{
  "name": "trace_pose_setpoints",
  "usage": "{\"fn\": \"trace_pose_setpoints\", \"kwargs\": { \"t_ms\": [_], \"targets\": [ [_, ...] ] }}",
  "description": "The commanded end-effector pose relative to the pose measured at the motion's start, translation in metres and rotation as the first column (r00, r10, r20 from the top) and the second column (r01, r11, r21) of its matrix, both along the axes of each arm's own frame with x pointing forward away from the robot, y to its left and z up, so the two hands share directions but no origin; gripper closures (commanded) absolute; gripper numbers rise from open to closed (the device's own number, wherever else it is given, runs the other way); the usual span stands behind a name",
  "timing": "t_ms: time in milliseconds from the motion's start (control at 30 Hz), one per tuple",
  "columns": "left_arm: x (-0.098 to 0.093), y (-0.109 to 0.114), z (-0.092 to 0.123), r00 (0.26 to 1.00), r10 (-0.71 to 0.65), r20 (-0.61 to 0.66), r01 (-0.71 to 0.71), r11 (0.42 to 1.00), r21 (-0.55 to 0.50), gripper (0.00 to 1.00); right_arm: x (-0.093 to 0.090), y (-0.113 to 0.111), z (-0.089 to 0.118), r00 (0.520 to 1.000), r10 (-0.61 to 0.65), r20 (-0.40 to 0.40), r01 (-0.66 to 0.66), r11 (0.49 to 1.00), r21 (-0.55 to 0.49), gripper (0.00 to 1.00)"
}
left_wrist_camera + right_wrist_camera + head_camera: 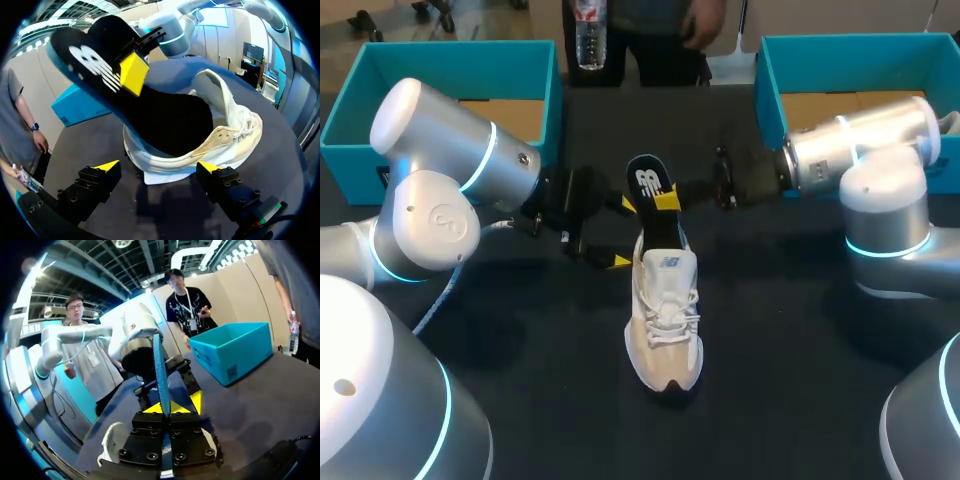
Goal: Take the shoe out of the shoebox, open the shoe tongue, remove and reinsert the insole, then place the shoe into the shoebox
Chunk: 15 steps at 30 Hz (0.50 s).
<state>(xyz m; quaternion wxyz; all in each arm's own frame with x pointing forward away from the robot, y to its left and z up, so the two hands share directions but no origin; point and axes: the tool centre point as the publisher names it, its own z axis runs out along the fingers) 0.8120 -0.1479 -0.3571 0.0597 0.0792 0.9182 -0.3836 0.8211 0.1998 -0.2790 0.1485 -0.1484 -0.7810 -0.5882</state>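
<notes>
A white lace-up shoe [665,320] lies on the black table, toe toward me. Its black insole [646,185] with a white logo stands half out of the heel opening, the lower end still inside. My right gripper [666,200] comes in from the right and is shut on the insole's raised end. From its own wrist the insole [161,370] shows edge-on between the shut gripper [170,407]. My left gripper [620,233] stands open just left of the heel. In its wrist view the left gripper [157,167] faces the shoe [225,135] and insole [100,65], touching neither.
A teal shoebox [440,70] stands at the back left and a second teal box [840,60] at the back right, both open-topped.
</notes>
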Motion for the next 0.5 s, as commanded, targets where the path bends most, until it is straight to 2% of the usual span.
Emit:
{"fn": "trace_pose_setpoints", "kwargs": {
  "t_ms": [33,267,500],
  "targets": [
    [0.000,-0.001,0.000,1.000,0.001,0.000,-0.001,1.000,0.003,0.00,-0.005,-0.005,0.002,1.000,-0.013,-0.005,0.013,1.000,0.006,1.00],
    [0.000,-0.001,0.000,1.000,0.001,0.000,-0.001,1.000,0.003,0.00,0.003,-0.005,0.013,1.000,-0.003,0.028,0.004,1.000,-0.012,1.00],
    [0.000,-0.001,0.000,1.000,0.001,0.000,-0.001,1.000,0.003,0.00,0.006,-0.006,0.024,0.997,-0.006,0.075,0.004,1.000,0.021,1.00]
  ]
}}
